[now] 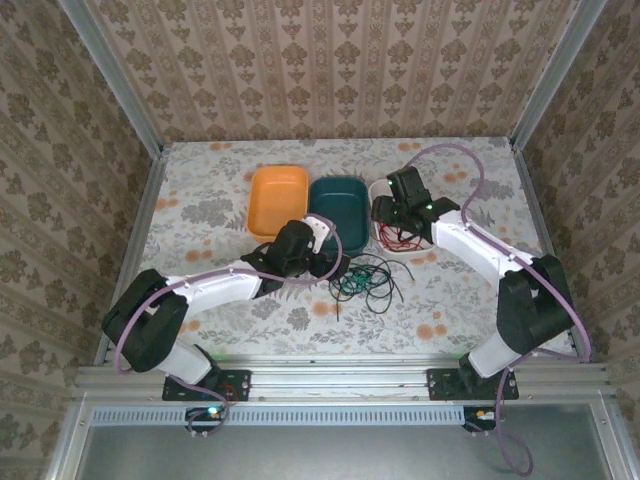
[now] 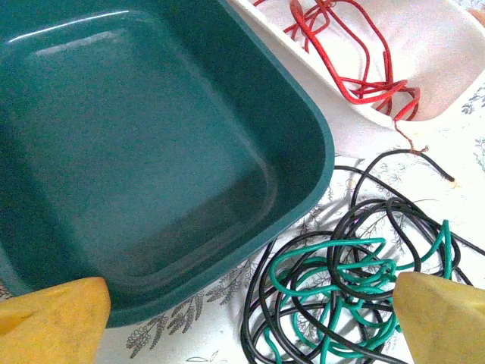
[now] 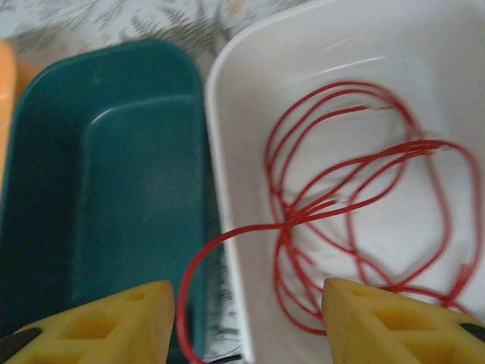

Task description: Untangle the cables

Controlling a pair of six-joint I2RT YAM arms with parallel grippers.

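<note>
The right gripper (image 3: 246,303) is being held parted, empty, over the red cable (image 3: 290,218) in the white tray (image 3: 424,45); its loop overhanging the rim could be snagged and pulled out. The left gripper (image 2: 250,303), likewise spread, is being held over the green and black cables (image 2: 341,273) on the table (image 1: 200,200).

Our left arm (image 1: 215,283) stretches low toward the middle, and our left claw (image 1: 330,262) stands spread wide. Our right arm (image 1: 478,247) folds inward, wrist tipped down, and our right claw (image 1: 385,215) has its fingers parted.
</note>
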